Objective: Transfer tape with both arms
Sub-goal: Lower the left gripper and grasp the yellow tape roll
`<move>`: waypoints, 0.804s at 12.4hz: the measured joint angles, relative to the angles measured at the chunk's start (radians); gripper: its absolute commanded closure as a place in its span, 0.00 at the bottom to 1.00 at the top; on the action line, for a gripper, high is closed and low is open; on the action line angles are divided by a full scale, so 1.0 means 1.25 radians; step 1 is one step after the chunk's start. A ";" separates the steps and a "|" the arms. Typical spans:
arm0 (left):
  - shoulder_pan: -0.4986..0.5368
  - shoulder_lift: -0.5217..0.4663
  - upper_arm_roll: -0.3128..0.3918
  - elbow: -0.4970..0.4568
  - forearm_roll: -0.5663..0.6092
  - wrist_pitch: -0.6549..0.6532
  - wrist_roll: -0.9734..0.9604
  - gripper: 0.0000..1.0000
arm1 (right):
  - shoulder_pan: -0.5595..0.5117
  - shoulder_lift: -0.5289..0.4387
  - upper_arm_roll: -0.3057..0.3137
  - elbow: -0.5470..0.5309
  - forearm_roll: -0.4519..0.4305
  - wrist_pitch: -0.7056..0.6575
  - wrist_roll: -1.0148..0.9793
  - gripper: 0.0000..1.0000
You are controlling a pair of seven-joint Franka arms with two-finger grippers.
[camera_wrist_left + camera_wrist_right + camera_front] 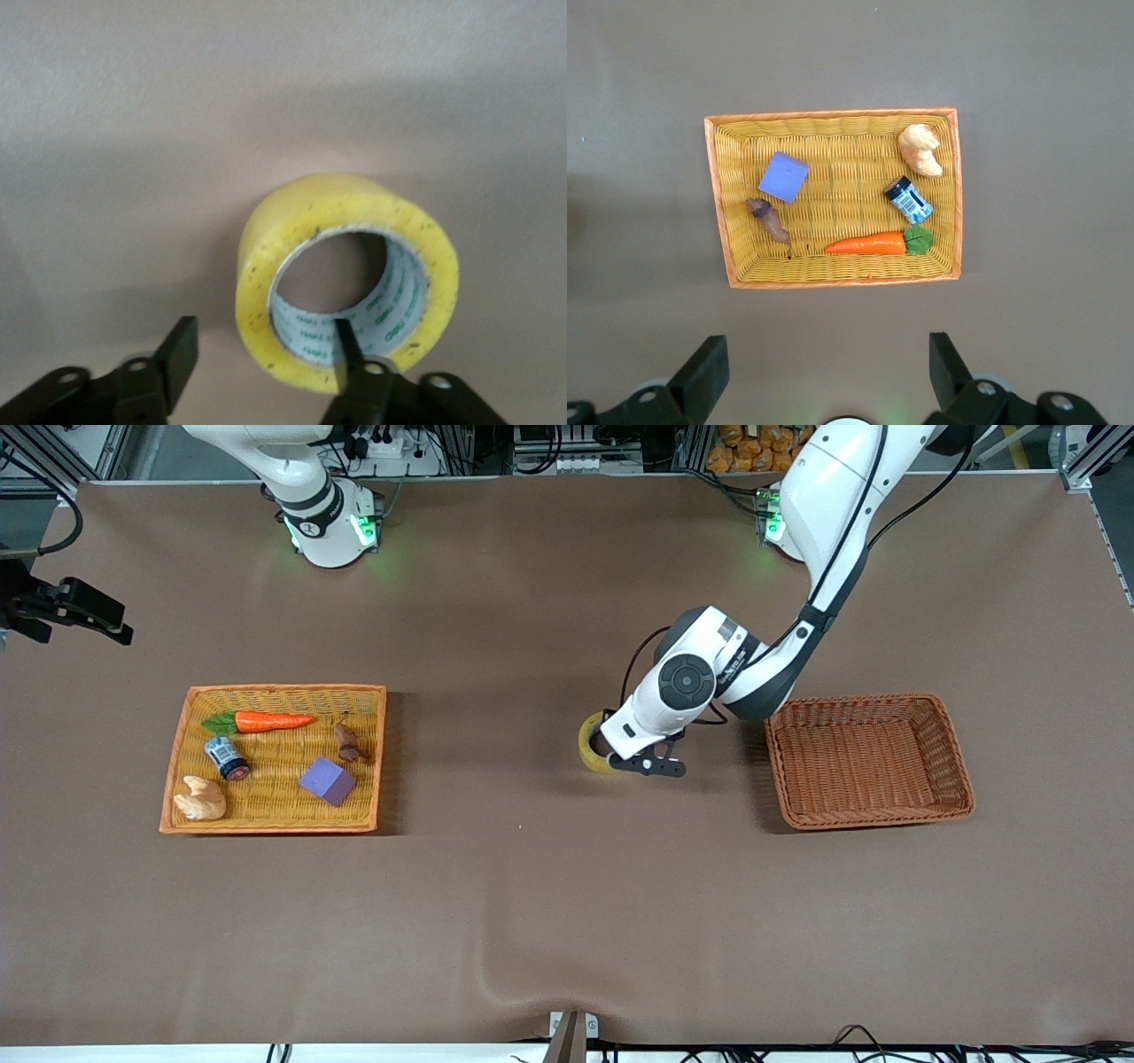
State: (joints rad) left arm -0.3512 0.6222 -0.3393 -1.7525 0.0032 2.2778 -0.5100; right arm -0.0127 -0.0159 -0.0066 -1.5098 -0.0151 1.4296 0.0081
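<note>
The left gripper [261, 354] is down at the tape [347, 282] with its fingers spread, one finger inside the core and the other outside the yellow wall, not closed on it. The tape, a translucent yellow ring with a pale printed core, rests on the brown table [532, 921] between the yellow tray [376, 757] and the empty brown basket [957, 779]. The right gripper [824, 367] waits spread wide above the tray.
</note>
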 measured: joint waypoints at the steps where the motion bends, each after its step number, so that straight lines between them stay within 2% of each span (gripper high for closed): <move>1: -0.001 0.010 0.000 0.014 0.000 0.000 0.000 0.52 | 0.000 0.000 0.001 0.000 0.001 0.000 0.000 0.00; 2: -0.004 0.021 0.000 0.025 0.005 0.000 0.000 0.61 | 0.000 0.000 0.002 0.000 0.002 -0.001 0.000 0.00; 4: -0.008 0.035 0.000 0.036 0.027 0.002 0.000 0.63 | 0.000 0.000 0.002 0.000 0.006 -0.001 0.000 0.00; 6: -0.010 0.048 0.001 0.038 0.036 0.023 0.000 0.83 | 0.000 0.000 0.000 -0.003 0.035 0.000 0.000 0.00; 7: -0.013 0.056 0.002 0.038 0.037 0.032 0.000 0.84 | -0.001 0.001 -0.002 -0.004 0.050 0.001 0.000 0.00; 8: -0.015 0.061 0.002 0.039 0.037 0.036 0.000 0.80 | -0.001 0.001 -0.003 -0.004 0.057 0.002 0.000 0.00; 10: -0.019 0.061 0.001 0.042 0.037 0.039 0.000 0.78 | -0.001 0.001 -0.002 -0.004 0.057 0.002 -0.001 0.00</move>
State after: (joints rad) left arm -0.3753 0.6989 -0.3379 -1.7002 0.0494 2.3262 -0.5094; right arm -0.0136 -0.0141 -0.0094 -1.5149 0.0560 1.4320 0.0074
